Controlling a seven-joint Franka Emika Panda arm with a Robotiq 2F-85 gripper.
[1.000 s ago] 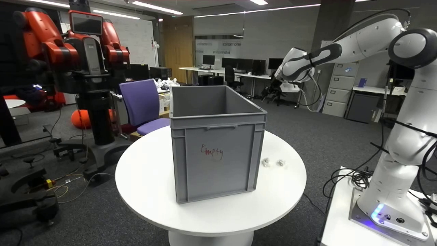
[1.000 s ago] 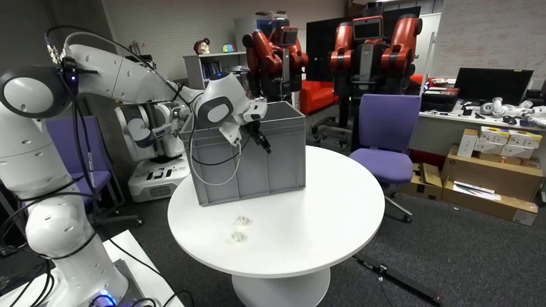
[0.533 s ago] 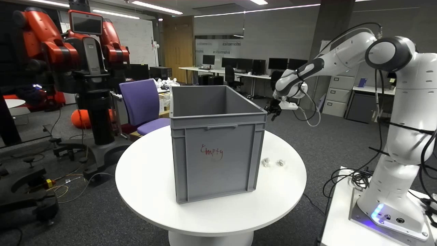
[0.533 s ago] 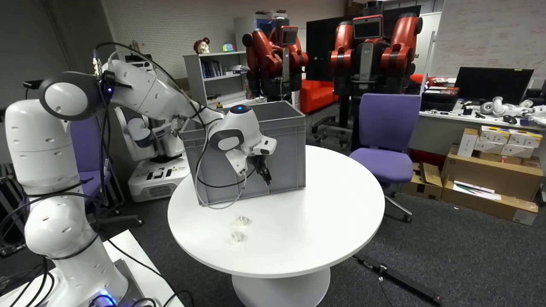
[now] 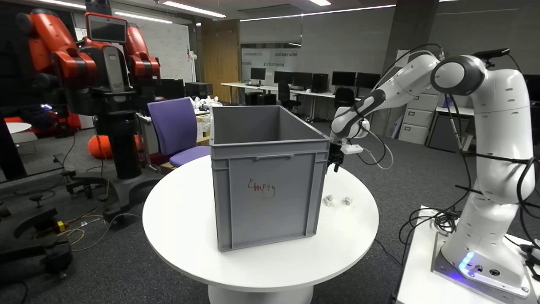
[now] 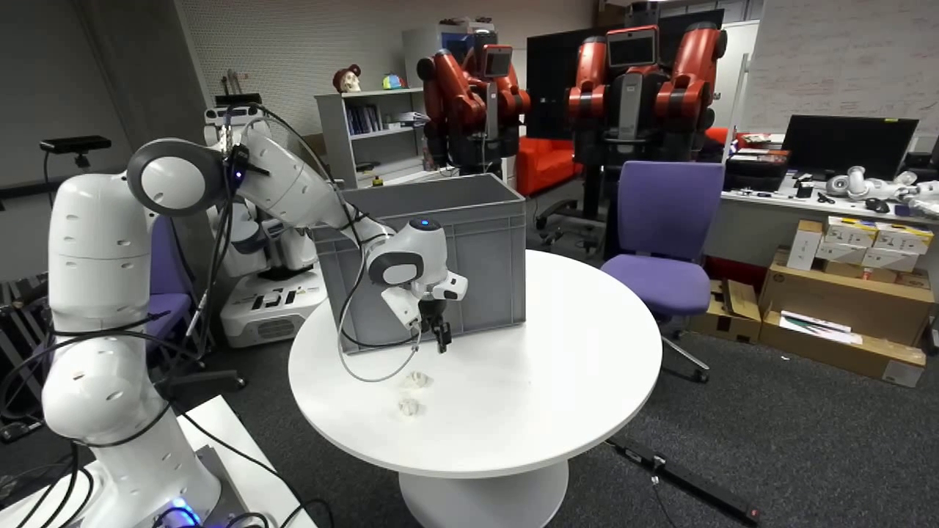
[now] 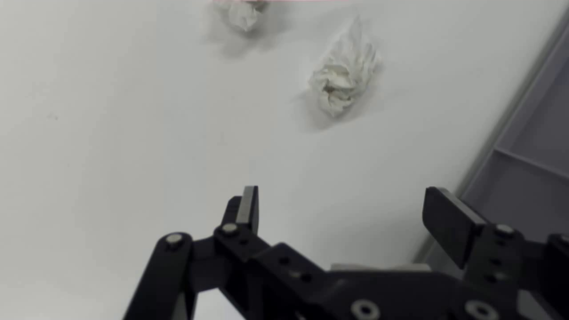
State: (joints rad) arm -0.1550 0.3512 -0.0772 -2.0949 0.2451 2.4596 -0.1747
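White wad (image 7: 345, 73), upper centre; below, my gripper (image 7: 341, 199) stands spread, empty: a reach, I judge, needing alignment above it.

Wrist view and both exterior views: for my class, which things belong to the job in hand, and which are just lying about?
Probably in the job:
gripper, open
nearer crumpled white wad
farther white wad
grey crate marked "Empty"
round white table beneath them

Probably just lying about:
purple chair
orange ball
red robot
cardboard box
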